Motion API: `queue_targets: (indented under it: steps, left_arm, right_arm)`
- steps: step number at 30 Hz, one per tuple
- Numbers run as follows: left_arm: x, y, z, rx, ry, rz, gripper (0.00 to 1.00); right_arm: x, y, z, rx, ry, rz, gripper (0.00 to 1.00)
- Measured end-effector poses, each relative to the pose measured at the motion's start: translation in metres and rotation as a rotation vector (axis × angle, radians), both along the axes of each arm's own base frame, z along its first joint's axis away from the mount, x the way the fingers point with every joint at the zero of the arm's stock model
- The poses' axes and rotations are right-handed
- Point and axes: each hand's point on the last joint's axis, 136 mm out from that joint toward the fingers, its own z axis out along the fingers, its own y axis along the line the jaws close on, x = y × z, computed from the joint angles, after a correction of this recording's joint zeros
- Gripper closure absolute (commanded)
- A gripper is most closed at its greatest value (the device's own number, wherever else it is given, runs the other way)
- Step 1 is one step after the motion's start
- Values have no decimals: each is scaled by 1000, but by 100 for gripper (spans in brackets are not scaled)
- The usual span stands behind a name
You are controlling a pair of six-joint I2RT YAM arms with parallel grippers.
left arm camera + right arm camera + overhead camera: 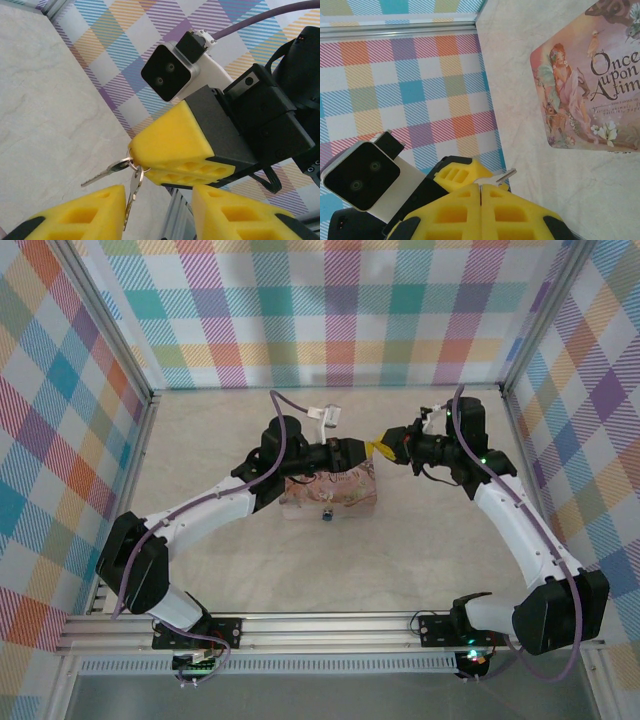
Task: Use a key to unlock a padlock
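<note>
Left pincer [159, 202] stood spread, its two yellow foam fingers [80, 215] apart at the bottom of its own wrist view and gripping nothing. Just beyond them the right pincer [142, 157] had its fingers pressed together, pinching a key ring [131, 163] at its very tip. Two keys hung from that ring. The first key [102, 175] stuck out toward 8 o'clock over the pale table [45, 100]. The second key [131, 192] dropped toward 6 o'clock into the gap of the left pincer, just beside the finger at 7 o'clock; whether it touched the foam I could not tell. Above the right pincer, at 12 o'clock, sat its white-and-black camera [167, 70], and farther back rose the checked wall [115, 30]. In the right wrist view a thin metal tip poked out at 1 o'clock from the closed yellow fingers. From overhead, the padlock [327, 515], small and bluish, lay nearest the arm bases, at 6 o'clock on the near side of a picture-printed box [345, 490] in the middle of the table. Whether it was hooked to the box was too small to make out. Past it, over the far edge of the box, the two pincers met almost tip to tip, the right one at 3 o'clock from the left one, well clear of the padlock.
</note>
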Motion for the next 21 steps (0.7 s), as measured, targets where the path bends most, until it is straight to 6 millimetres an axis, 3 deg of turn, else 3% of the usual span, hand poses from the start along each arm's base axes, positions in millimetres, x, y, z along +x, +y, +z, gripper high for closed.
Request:
queue_targets:
  steps: [7,21]
  left_arm:
    - [2,1,-1,4,-1,14,57]
    - [2,1,-1,4,-3,13,91]
  right_arm:
    - [1,2,6,21,-10,4,100]
    - [0,2,8,39,-11,-5,100]
